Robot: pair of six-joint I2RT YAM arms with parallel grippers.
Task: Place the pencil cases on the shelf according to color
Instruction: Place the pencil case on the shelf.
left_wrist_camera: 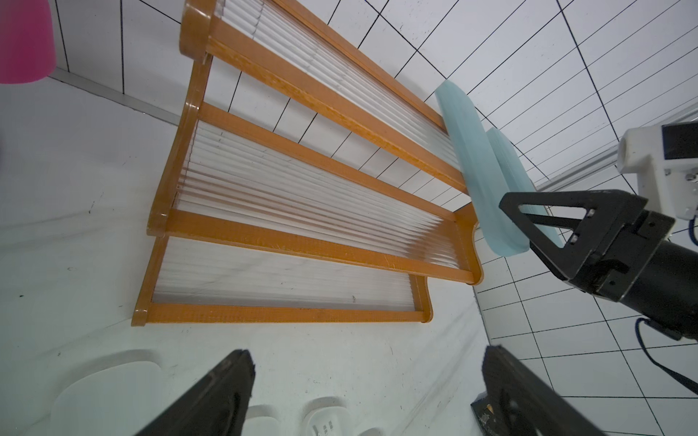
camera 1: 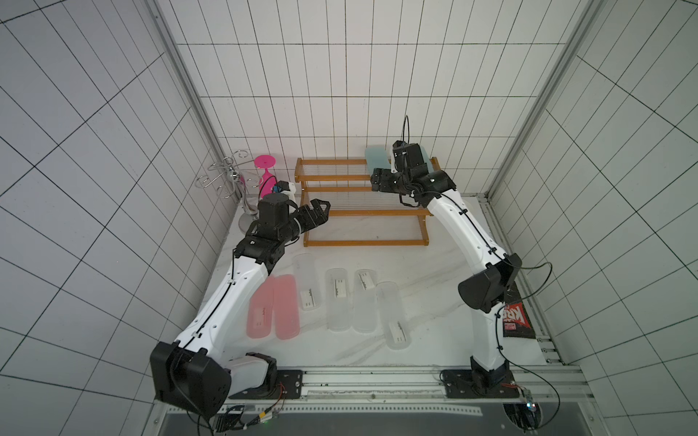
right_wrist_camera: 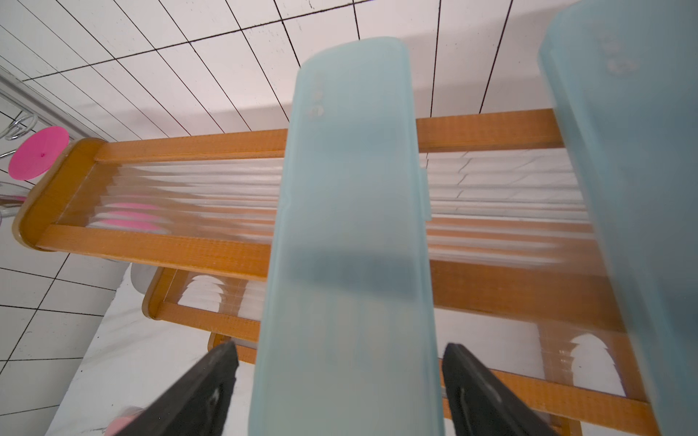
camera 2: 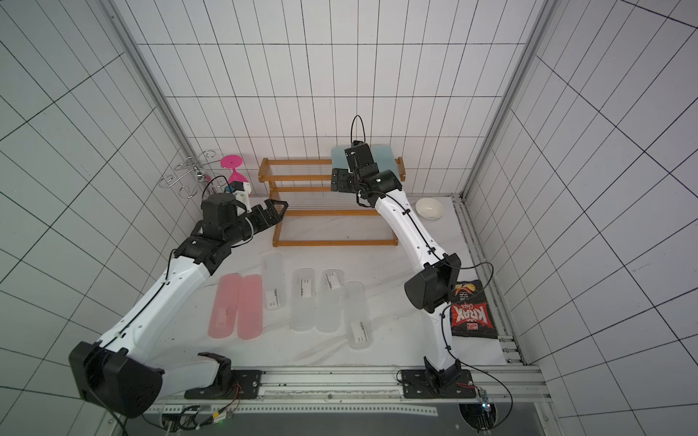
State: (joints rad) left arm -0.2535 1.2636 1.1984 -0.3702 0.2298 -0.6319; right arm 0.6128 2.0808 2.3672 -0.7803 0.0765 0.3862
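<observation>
The shelf (camera 1: 362, 241) stands along the worktop's (camera 1: 426, 271) back edge, hard by the wall. Both blue cases (right_wrist_camera: 351, 226) (right_wrist_camera: 623, 151) lie crosswise at the right end of its top tier, side by side but apart, tilted, and overhanging both rails. That makes sense to me, since each tier is narrower than a case is long. The right gripper (right_wrist_camera: 340, 355) sits at the near end of the left-hand blue case. Its fingers (right_wrist_camera: 211, 385) are spread either side with a sliver of gap each way, so the rails carry the case, not the grip. I'd say its way out is straight back towards the front edge, because a sideways swing would knock the neighbouring case. The left gripper (camera 1: 325, 211) hovers by the shelf's left post, fingers wide apart and empty. The two pink cases (camera 1: 274, 307) and four clear ones (camera 1: 338, 298) lie in a row near the front edge, touching or nearly so, which leaves little room for fingers between them. The middle and bottom tiers are bare, and most of the top tier is free too. A pink glass (camera 1: 264, 162) crowds the back left corner.
</observation>
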